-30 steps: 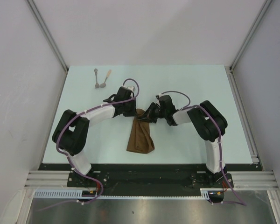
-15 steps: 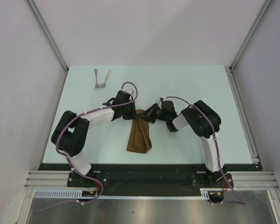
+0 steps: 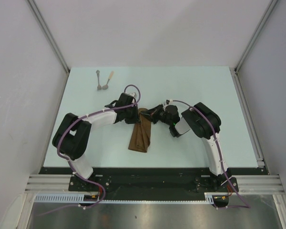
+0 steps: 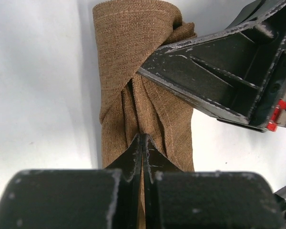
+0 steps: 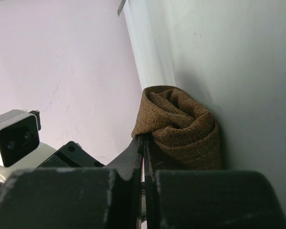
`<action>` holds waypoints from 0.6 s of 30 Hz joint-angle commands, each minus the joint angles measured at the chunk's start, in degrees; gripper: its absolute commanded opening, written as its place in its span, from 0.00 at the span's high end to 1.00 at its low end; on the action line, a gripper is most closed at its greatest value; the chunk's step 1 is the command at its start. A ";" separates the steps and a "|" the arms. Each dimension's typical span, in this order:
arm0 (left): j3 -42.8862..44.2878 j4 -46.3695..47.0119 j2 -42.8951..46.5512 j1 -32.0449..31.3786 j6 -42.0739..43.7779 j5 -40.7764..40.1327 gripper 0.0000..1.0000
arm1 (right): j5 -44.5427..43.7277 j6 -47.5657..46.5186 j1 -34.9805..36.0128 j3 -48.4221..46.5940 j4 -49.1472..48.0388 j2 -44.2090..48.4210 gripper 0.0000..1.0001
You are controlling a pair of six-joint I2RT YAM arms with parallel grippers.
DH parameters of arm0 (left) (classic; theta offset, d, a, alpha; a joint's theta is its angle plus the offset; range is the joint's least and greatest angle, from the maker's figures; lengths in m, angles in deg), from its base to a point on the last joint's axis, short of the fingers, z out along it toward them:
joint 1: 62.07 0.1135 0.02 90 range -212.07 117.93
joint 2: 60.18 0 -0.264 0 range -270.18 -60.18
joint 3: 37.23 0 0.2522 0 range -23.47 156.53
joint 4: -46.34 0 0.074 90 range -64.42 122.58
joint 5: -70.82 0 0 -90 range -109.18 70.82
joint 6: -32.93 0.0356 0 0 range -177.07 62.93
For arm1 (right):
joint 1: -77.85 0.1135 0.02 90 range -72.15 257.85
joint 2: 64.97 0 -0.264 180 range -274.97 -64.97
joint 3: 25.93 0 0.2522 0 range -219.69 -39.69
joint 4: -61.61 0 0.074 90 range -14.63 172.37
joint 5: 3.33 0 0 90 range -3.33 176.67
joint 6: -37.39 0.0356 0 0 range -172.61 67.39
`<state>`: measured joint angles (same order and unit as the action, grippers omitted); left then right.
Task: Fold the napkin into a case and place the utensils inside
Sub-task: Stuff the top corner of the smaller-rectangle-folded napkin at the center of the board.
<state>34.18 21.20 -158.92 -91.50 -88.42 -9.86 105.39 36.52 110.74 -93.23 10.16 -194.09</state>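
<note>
napkin [image 4: 128, 57] pinched by left fingers [image 4: 130, 160], right fingers [image 5: 133, 153]

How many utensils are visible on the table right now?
2. The grey-handled spoon and the tan-handled spoon lie side by side at the far left of the table, well apart from the napkin. The napkin's folds could hide another.

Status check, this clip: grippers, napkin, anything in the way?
Left gripper and right gripper shut on far end of napkin. Cloth bunched narrow on table. Utensils far left, nothing in the way.
</note>
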 commanded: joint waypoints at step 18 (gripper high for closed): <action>20.57 -16.65 -10.06 0.25 10.43 -10.63 0.55 | -3.69 -4.75 1.04 -2.80 7.29 1.15 1.00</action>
<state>51.82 8.09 -166.88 -91.15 -81.67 -17.88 104.43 32.82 111.44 -94.72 15.95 -194.09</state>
